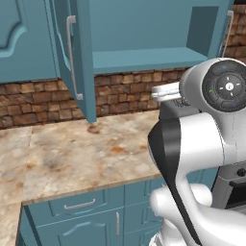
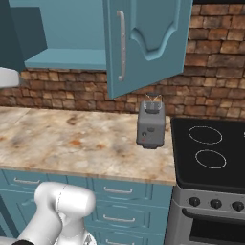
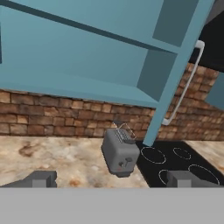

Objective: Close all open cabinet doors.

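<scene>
Cabinet doors stood swung out over the counter (image 2: pixel 72 139): the left door (image 1: pixel 72 57) and the right door (image 2: pixel 143 43) above the toaster (image 2: pixel 150 125). The gripper (image 3: pixel 111 179) hung wide apart, holding nothing. Pushing flat against the right door's outer face seemed wisest.

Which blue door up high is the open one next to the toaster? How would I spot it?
Find the black stove, then the grey toaster beside it on the marbled counter. Right above the toaster hangs a tall teal cabinet door swung out from the brick wall. Its arched panel and long silver bar handle set it apart from the drawers below.
</scene>
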{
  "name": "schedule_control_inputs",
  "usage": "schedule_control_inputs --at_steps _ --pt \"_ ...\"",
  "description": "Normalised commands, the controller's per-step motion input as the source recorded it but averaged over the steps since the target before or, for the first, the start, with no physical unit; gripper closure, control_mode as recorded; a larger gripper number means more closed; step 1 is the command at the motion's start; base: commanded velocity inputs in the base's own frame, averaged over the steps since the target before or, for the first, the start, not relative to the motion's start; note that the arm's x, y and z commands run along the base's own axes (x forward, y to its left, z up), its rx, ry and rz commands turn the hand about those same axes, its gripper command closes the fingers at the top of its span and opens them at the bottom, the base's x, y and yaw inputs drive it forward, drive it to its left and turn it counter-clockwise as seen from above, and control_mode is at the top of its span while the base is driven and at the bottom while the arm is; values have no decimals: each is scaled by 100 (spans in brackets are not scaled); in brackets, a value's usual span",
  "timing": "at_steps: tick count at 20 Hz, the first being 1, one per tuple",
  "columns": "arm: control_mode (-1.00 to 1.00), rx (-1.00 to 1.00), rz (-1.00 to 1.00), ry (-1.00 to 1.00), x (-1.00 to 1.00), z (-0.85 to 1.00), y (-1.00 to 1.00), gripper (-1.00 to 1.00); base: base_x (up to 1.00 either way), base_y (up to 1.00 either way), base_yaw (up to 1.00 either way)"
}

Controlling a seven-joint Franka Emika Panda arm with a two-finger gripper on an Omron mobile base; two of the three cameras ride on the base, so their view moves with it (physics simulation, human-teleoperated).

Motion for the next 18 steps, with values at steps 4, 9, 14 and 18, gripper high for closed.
schedule_control_inputs --at_steps 4,9,14,18 --pt "-100 0 0 -1 -11 -7 -4 -100 0 0 0" --pt "-100 0 0 -7 -30 -4 -28 -100 0 0 0" --pt "-100 0 5 -9 -10 0 -65 -100 0 0 0" --pt "-100 0 11 -12 -11 0 -70 -100 0 0 0"
